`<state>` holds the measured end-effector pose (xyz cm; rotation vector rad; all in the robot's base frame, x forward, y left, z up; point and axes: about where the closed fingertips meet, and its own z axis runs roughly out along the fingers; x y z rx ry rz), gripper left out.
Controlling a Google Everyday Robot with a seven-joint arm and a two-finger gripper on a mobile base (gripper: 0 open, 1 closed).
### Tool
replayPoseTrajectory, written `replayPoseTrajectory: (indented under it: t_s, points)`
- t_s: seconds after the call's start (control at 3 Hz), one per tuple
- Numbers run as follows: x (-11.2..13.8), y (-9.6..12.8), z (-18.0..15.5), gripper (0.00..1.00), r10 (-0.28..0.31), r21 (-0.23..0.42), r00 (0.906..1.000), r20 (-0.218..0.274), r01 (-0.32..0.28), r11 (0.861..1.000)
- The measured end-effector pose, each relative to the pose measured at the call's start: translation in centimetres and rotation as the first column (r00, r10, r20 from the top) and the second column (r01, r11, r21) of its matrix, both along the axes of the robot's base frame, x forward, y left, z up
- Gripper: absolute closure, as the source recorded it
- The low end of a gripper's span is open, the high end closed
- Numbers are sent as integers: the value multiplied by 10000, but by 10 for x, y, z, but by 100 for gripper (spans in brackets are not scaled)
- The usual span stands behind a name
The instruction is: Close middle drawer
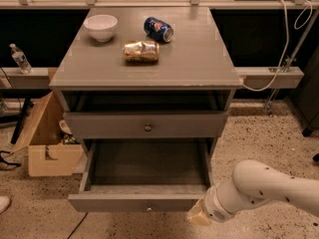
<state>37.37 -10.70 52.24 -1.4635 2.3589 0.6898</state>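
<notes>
Speckled terrazzo floor (259, 138); dark panels (259, 44) behind a pale ledge (271, 76); cardboard box (50, 158) open on the floor, left; white cable (285, 39) hanging right; gripper (198, 216) low at front right, above the floor.

Gripper (199, 216) sits low, beside the front corner of the middle drawer; contact undetermined. Arm (271, 188) behind it cut by frame edge. Far left of gripper: white object (3, 203) cut off; cardboard box (47, 158) contents indistinct.
</notes>
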Motion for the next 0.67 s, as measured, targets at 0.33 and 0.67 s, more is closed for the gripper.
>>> replayPoseTrajectory:
  t_s: [0.33, 0.67]
  points:
    - [-4, -4, -45, 100, -303, -121, 9995, -109, 301, 9995]
    - [-1, -5, -86, 100, -671, -330, 9976, -165, 665, 9972]
